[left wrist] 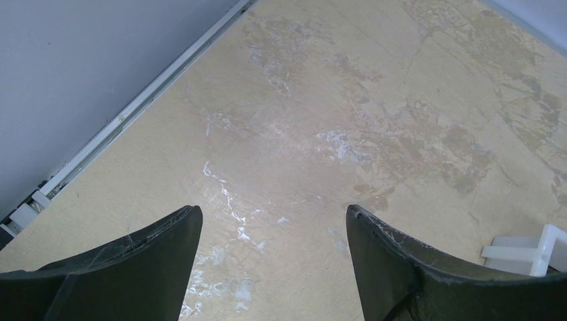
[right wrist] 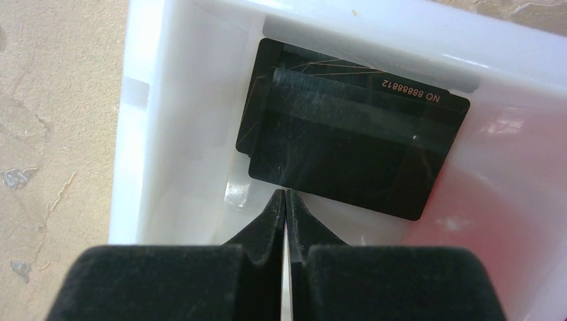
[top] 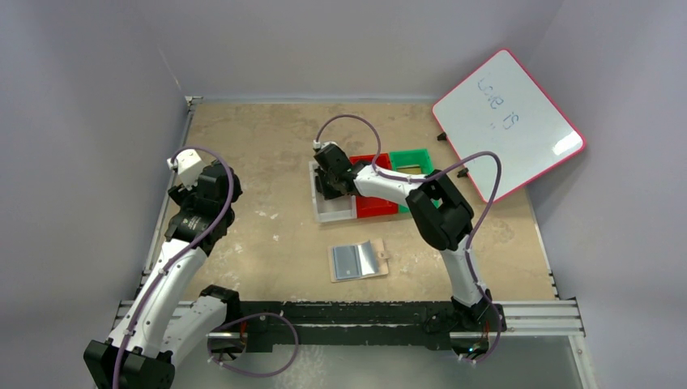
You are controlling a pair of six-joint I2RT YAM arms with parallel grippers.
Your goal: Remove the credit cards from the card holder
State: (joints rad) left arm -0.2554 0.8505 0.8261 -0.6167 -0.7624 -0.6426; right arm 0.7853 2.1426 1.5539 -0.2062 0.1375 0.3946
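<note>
Two tools are mine, and they stand well apart. My right tool [right wrist: 285,195] is pressed together, tip against tip, with nothing pinched between them. It points down into a clear bin [right wrist: 167,134] with white walls. On that bin's floor lie the credit cards [right wrist: 354,147] that I can see: black ones, flat, one on top of another and slightly askew, so that an edge of the lower card shows at the left. A line of pale printed numbers runs along the far edge of the upper one. My closed tips sit just beside the near long edge of this stack; whether they touch it I cannot tell.

From above, the clear bin stands beyond the middle of the counter [top: 267,162], touching a red bin [top: 377,207] on its right, with a green bin [top: 413,162] to the right of that. A pink-framed whiteboard [top: 506,121] leans at the far right corner.

Nearer to my bases, well apart from the bins, the card holder [top: 357,261] lies open and flat on the counter, grey-blue lining up, its tan tab poking out on the right side. Whether any card sits in its pockets I cannot tell.

My left tool [left wrist: 273,212] is spread wide and holds nothing. It hangs over bare counter near the left wall, with only a small white plastic piece [left wrist: 528,251] at the edge of its view.
</note>
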